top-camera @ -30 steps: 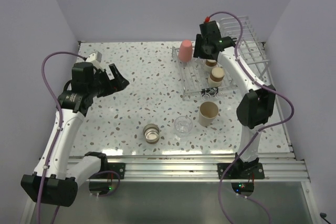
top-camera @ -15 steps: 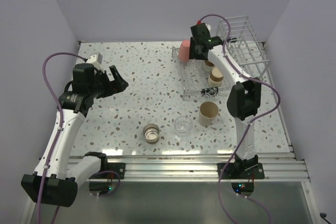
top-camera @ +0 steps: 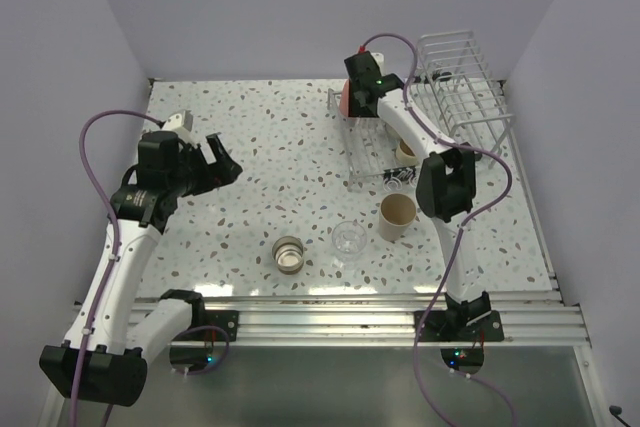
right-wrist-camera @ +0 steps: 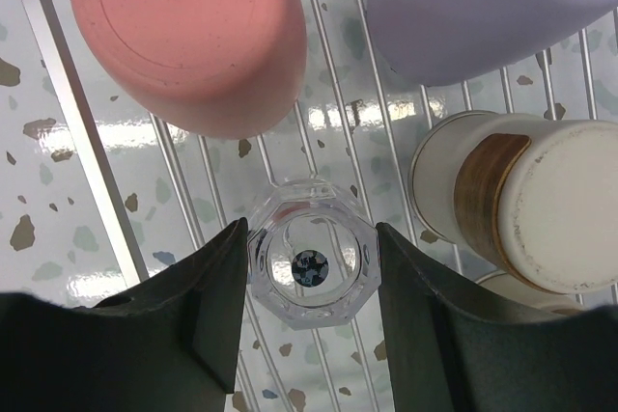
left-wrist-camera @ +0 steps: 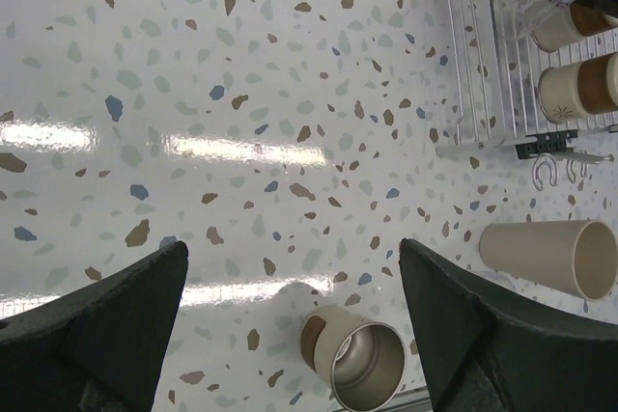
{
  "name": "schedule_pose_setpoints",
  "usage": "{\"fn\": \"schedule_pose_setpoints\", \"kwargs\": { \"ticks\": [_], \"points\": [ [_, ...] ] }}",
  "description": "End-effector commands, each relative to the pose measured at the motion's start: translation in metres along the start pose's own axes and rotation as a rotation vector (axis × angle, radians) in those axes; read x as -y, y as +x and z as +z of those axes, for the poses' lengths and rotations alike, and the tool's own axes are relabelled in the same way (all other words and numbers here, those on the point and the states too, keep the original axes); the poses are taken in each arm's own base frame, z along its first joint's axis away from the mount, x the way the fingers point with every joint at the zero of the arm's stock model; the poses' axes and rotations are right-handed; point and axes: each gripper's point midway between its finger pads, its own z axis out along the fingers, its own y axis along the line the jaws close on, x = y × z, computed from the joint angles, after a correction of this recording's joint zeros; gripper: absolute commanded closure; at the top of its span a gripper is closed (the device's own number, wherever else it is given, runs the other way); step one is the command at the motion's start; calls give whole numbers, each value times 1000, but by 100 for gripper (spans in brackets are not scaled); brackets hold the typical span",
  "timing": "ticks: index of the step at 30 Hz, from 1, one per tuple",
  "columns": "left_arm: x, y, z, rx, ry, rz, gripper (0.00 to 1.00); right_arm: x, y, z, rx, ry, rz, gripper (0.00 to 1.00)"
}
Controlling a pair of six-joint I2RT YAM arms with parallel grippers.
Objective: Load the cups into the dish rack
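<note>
Pinching a clear cup (right-wrist-camera: 311,238) between my right gripper's (right-wrist-camera: 311,272) jaws, I hold it over the dish rack's (right-wrist-camera: 79,113) wires, the coral-red cup (right-wrist-camera: 188,36) just ahead of my left finger. My left gripper (left-wrist-camera: 294,306) hangs spread wide over the table (left-wrist-camera: 241,94), a brownish metallic cup (left-wrist-camera: 352,359) below the gap.

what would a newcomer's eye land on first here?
The right gripper, stretched out to the dish rack at far right, straddles a clear cup between the coral cup and the lavender cup. Three cups sit on the table in front: beige cup, second clear cup, metallic cup.
</note>
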Motion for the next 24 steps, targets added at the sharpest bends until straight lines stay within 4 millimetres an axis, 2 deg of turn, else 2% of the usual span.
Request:
{"fn": "schedule_pose_setpoints", "kwargs": {
  "ticks": [1, 24],
  "points": [
    [-4, -3, -1, 16, -11, 26, 7, 0, -28, -10, 93, 26, 14, 100],
    [-6, 3, -1, 10, -6, 35, 7, 14, -10, -4, 84, 107, 12, 100]
  ]
}}
